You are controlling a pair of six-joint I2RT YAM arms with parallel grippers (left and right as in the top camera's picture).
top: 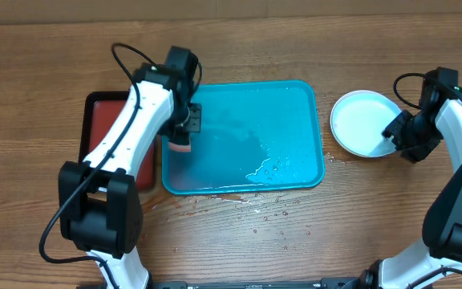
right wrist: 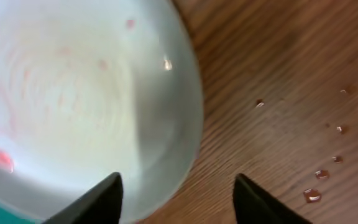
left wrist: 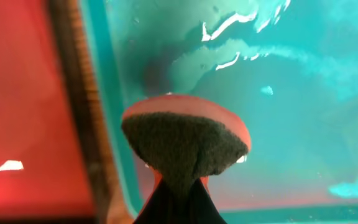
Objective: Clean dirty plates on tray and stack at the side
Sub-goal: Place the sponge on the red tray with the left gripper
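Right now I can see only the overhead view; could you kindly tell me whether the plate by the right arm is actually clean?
Observer: Not quite. The right wrist view shows faint pink specks scattered across the plate.
Operator: Thank you. Are the right jaws closed on it?
Observer: No, they stand apart, and the plate's rim shows in the gap between them.

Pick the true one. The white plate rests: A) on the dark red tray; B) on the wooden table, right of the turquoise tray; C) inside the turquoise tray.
B: overhead, the white plate lies on the wooden table, apart from the turquoise tray and beyond its right rim.
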